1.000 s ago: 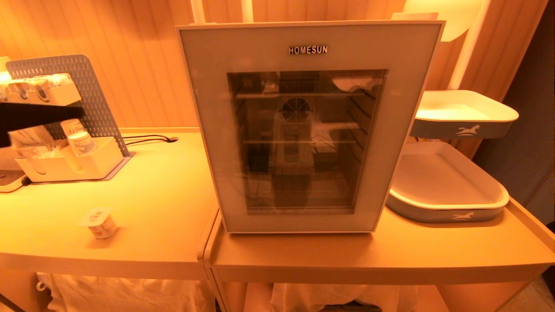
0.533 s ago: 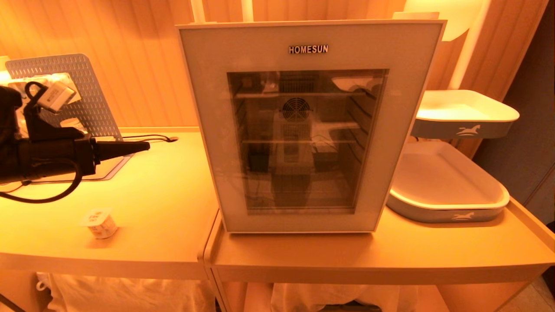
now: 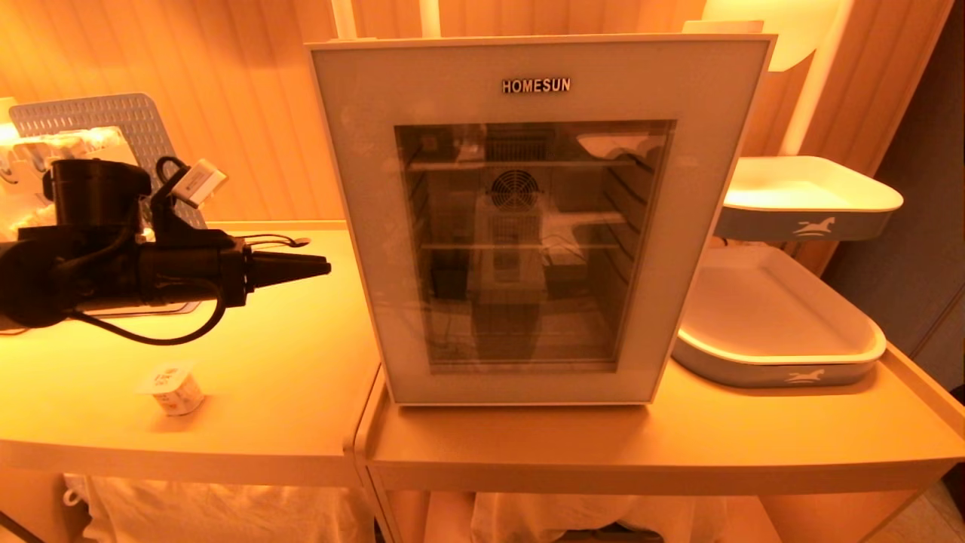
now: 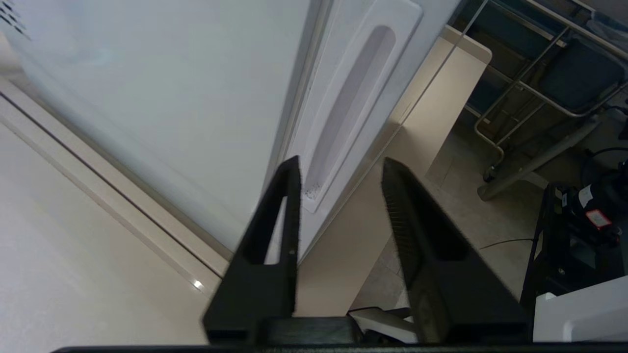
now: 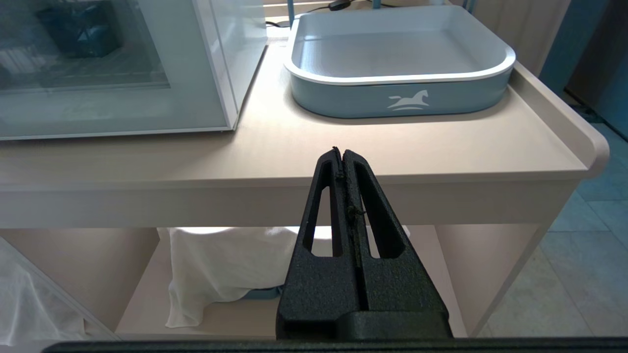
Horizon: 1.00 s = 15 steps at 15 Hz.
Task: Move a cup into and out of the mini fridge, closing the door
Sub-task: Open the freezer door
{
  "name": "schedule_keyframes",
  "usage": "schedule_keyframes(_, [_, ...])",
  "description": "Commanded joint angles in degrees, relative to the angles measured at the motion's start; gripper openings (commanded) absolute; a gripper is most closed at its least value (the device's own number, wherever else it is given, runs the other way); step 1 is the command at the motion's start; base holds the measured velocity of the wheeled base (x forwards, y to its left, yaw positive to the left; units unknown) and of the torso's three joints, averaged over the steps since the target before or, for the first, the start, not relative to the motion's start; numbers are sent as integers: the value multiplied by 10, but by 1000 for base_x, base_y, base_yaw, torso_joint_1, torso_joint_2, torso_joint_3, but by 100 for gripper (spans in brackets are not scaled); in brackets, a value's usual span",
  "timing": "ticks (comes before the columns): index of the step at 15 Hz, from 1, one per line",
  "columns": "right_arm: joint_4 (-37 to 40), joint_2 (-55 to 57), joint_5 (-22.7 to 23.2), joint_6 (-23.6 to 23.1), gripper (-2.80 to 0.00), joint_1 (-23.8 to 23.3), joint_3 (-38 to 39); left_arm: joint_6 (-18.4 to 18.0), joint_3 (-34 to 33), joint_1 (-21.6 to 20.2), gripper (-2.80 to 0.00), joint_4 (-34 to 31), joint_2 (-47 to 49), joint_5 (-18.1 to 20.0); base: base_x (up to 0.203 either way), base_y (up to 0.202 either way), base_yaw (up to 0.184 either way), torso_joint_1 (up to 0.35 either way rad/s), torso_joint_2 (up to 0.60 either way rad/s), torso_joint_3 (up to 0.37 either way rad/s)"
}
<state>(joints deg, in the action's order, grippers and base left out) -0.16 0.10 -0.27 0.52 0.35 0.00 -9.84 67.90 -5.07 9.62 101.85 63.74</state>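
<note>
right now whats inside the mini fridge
Through the closed door glass, the mini fridge shows wire shelves and a round fan on the back wall. Reflections obscure the rest. The cup sits outside on the table.

Head view light: warm and amber, brightest behind the mini fridge, above its right corner.
Glare: pale reflections across the door glass.
Shadows: soft, beneath the left gripper.
Distortion: table edges bow below the fridge.
Wrist views: neutral daylight; fridge side slightly smeared.
</note>
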Motion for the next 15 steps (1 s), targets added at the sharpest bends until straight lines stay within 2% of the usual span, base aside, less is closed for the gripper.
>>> schedule_keyframes(1, [0,1,0,0,-280,0,0,-1,13,10,0,1,16,5,0,0,0,0,0,0])
schedule_keyframes(7, [0,1,0,0,-280,0,0,-5,2,51,0,2,12,10,0,0,0,0,0,0])
schedule_keyframes(12, [0,1,0,0,-280,0,0,-52,-23,75,0,2,10,19,0,0,0,0,0,0])
schedule_keyframes(15, [0,1,0,0,-280,0,0,-60,-25,74,0,3,12,16,0,0,0,0,0,0])
